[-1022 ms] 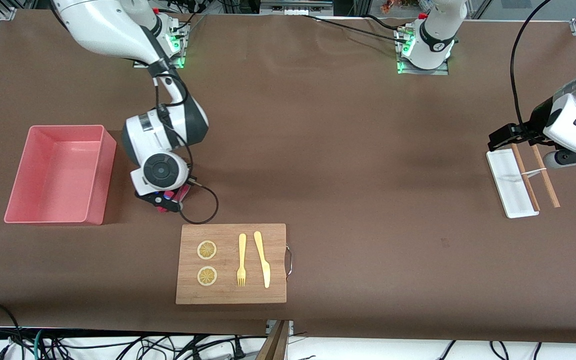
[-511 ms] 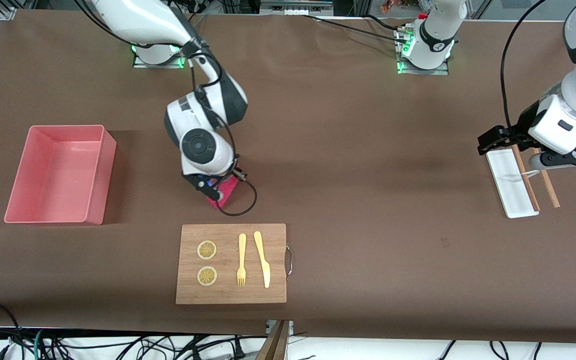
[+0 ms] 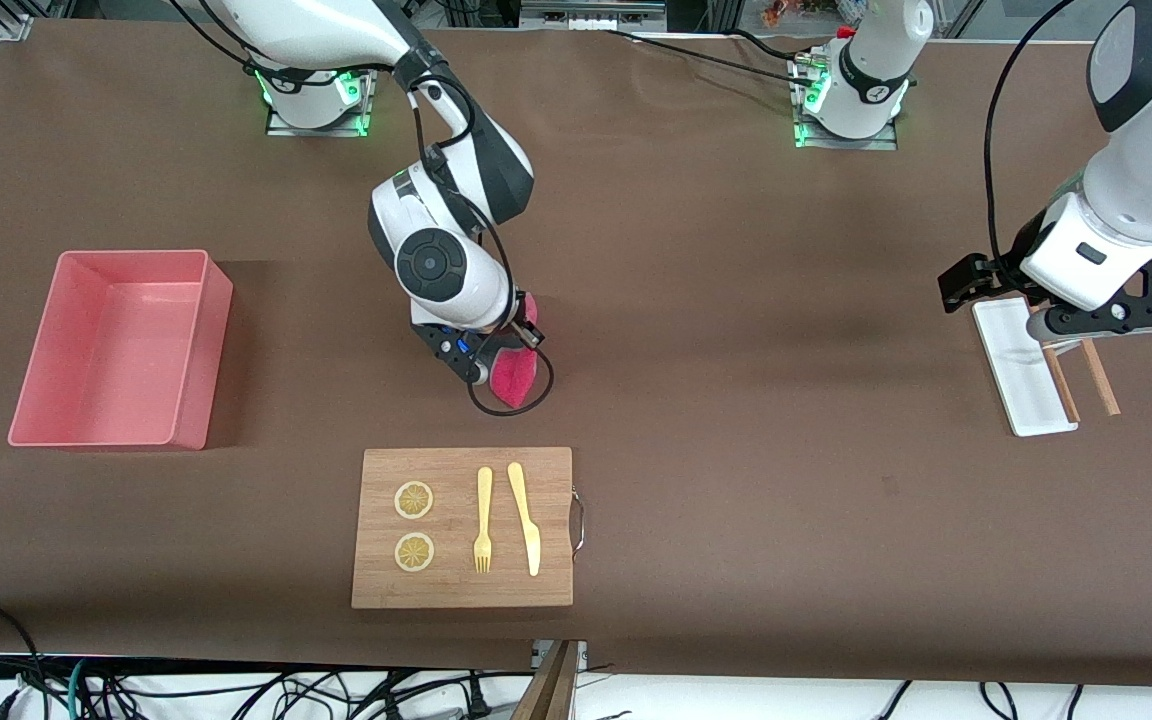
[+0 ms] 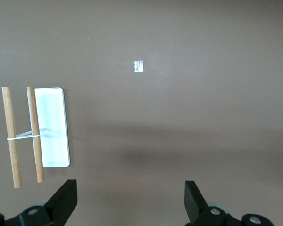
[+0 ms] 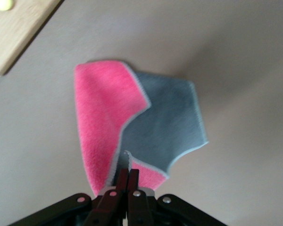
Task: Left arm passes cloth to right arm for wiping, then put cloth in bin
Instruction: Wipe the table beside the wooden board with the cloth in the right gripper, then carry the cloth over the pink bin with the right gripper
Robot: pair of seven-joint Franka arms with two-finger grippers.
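Front view: right gripper (image 3: 484,372), jaws pinched on the cloth (image 3: 513,378), carries it above the bench just farther from the camera than the board (image 3: 463,527). Bin (image 3: 198,345) lies toward the right arm's end. Left gripper (image 3: 1001,290) waits, jaws spread, over the tray (image 3: 1021,385).

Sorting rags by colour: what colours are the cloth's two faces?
The cloth is bright pink on one face, grey on the other; clearest in the right wrist view.

Right gripper (image 3: 484,372) carried cloth (image 3: 513,378) away from bin (image 3: 191,345)
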